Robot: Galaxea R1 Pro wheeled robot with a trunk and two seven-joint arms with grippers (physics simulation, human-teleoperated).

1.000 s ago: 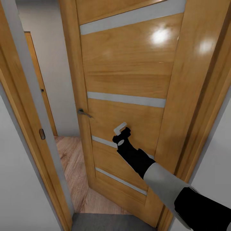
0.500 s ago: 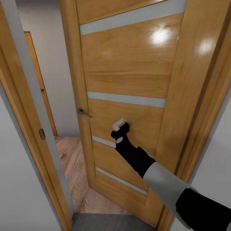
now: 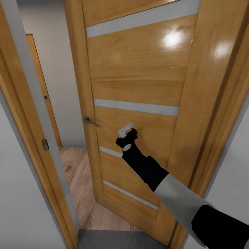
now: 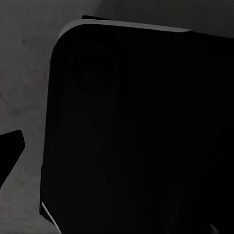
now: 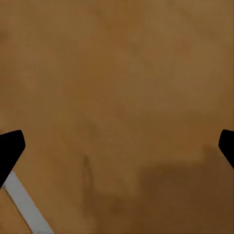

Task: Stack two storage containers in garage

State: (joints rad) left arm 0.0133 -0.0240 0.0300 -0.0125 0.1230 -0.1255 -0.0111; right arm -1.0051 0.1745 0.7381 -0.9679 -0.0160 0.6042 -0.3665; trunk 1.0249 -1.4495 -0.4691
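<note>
Right end effector [image 3: 125, 131] spread open at frame centre, against light-wood door [image 3: 138, 79], handle [image 3: 90, 121] left of it, left end effector's state unclear

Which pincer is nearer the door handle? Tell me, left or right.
Right. The right pincer is raised against the door, just beside the door handle. The left pincer hangs over dark grey floor, no handle near it.
</note>
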